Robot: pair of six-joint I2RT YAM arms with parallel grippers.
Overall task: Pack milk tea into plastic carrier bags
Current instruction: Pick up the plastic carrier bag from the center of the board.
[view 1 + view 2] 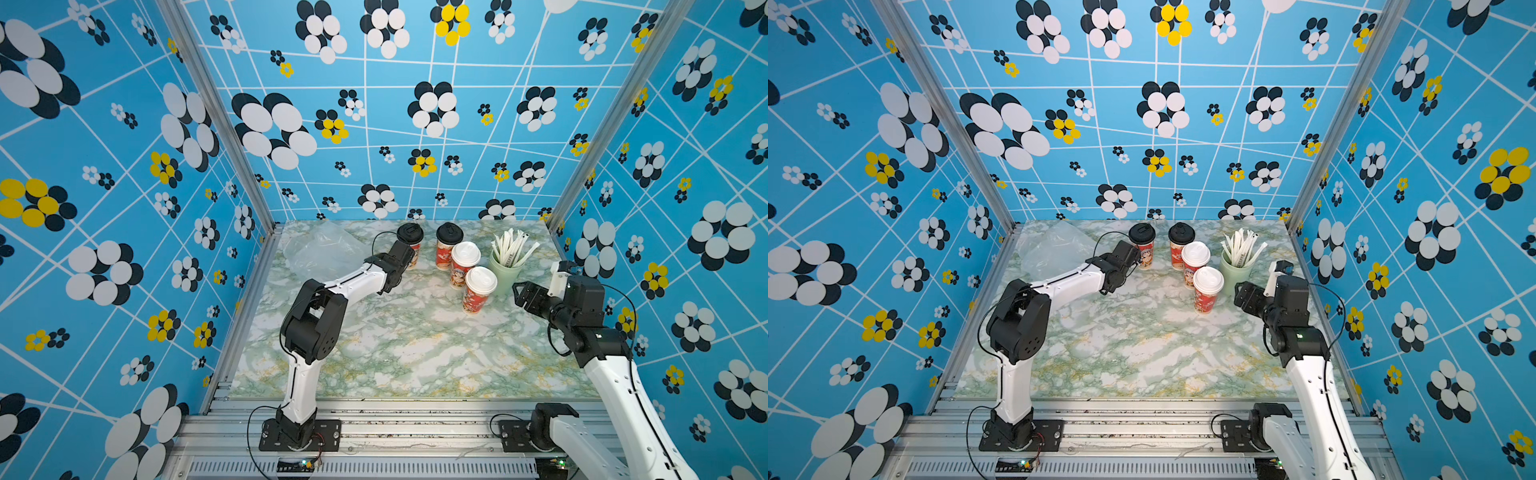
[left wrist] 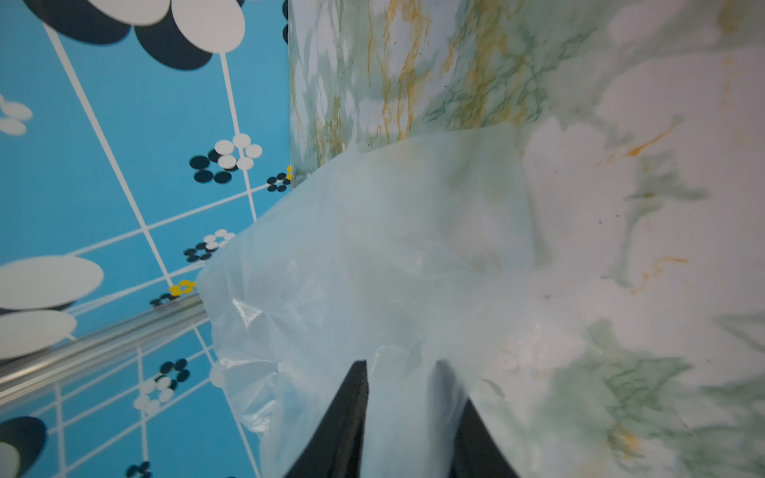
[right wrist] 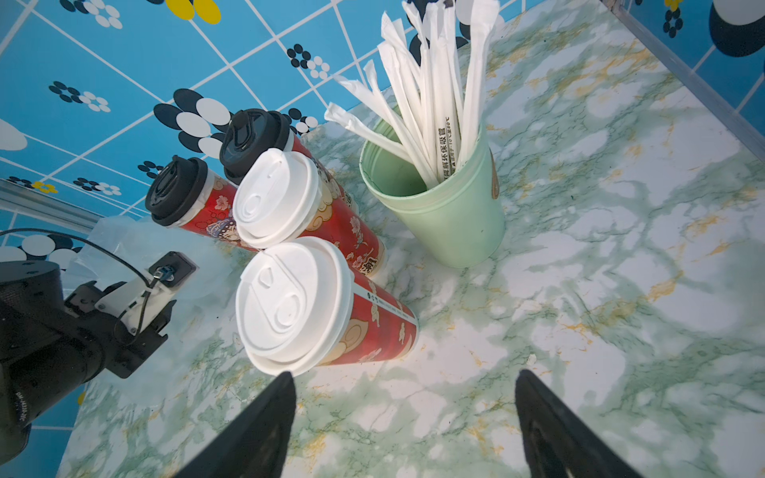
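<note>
At the table's [image 1: 415, 353] far-left corner lie the bags [image 1: 320, 249]; my left claw [image 2: 399, 366] straddles their film, whether gripping I cannot tell. My right claw [image 3: 403, 376] gapes near four cups [image 1: 478, 291], straw cup [image 1: 505, 276] just beside.

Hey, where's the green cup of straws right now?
In both top views the green cup stands at the table's far right, just right of the nearer white-lidded cup, ahead of the right claw.

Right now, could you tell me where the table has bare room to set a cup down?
The widest bare patch is the front half of the green-veined marble table, from its front edge to the nearest white-lidded red paper cup. The back is crowded: crinkly clear plastic bags left, the other three red cups centre, pale green straw cup right.
</note>
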